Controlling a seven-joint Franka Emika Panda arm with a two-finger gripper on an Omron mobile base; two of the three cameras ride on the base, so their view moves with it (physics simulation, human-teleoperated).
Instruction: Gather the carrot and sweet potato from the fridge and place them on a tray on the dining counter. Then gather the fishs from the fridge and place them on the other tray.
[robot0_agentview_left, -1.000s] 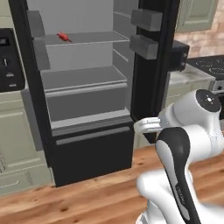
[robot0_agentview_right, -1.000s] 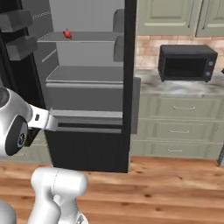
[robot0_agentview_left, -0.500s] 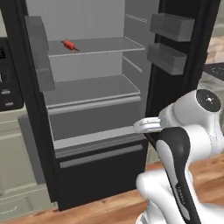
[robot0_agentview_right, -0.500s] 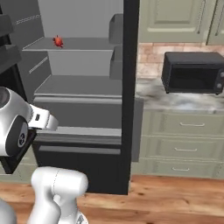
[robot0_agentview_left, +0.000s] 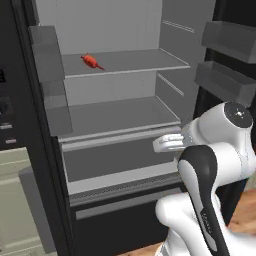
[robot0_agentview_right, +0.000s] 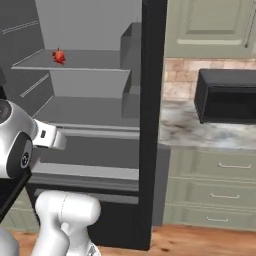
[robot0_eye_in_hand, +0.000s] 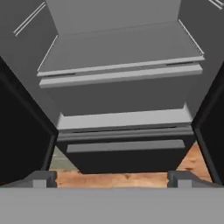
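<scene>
Fridge (robot0_agentview_left: 120, 120) open; red fish (robot0_agentview_left: 90, 61) tiny, blurry on upper shelf.

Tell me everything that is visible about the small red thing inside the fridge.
The red fish is a small, bright red-orange item with a rounded body that narrows to a thin tail end. It lies flat on the upper light-grey shelf of the open fridge, toward the shelf's left side and nearer its front edge than the back wall. It rests alone; nothing else touches it, and the arm is far below it. Finer details such as fins are too small to tell.
</scene>
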